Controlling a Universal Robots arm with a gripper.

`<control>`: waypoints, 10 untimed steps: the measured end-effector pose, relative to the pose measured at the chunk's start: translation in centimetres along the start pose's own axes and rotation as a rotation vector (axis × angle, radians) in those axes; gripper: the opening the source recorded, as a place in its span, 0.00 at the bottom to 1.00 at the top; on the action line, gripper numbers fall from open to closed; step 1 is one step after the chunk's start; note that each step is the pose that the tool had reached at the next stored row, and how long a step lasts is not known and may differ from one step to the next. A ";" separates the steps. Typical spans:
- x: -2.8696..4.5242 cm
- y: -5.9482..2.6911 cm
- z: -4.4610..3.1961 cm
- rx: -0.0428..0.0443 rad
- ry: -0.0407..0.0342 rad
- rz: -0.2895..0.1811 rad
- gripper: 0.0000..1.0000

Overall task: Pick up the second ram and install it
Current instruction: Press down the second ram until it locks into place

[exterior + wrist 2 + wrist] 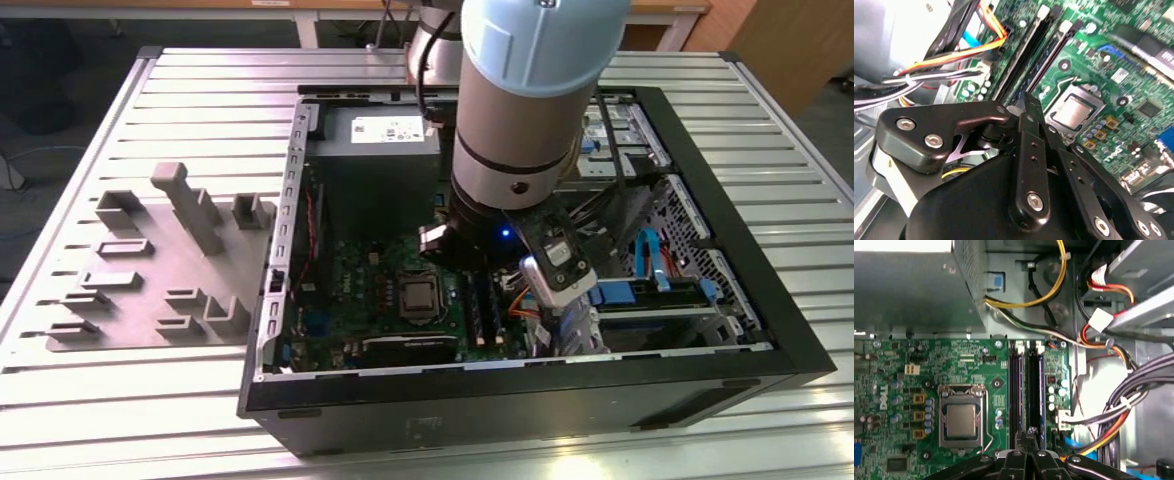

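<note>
Your gripper [1030, 432] hangs pinched together, fingertips meeting just above the memory slots [1026, 390] beside the processor socket [961, 415]. Cable bundles [1119, 410] crowd the far side of the slots. You cannot make out the second ram; the arm [534, 110] hides much of the computer case [747, 330].

You're in workshop or lab: slatted metal bench [200, 420], open computer case [747, 340] on it, grey fixture blocks [160, 270], wooden worktables [334, 12] behind.
</note>
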State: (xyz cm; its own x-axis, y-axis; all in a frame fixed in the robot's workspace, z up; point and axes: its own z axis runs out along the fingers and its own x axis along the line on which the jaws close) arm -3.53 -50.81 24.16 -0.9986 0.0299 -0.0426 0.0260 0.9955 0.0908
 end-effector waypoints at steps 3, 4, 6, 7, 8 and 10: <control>0.00 0.45 -0.13 -0.0001 0.0001 0.000 0.11; 0.00 0.47 -0.24 -0.0002 0.0001 0.000 0.11; -0.01 0.48 -0.37 -0.0003 0.0000 0.000 0.11; -0.01 0.48 -0.37 -0.0005 0.0000 0.000 0.11; -0.01 0.49 -0.39 -0.0003 0.0000 0.000 0.11; -0.01 0.49 -0.40 -0.0003 0.0000 0.000 0.11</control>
State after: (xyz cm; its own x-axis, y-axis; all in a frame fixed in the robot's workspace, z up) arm -3.52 -50.36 24.60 -0.9986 0.0299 -0.0426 0.0259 0.9955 0.0911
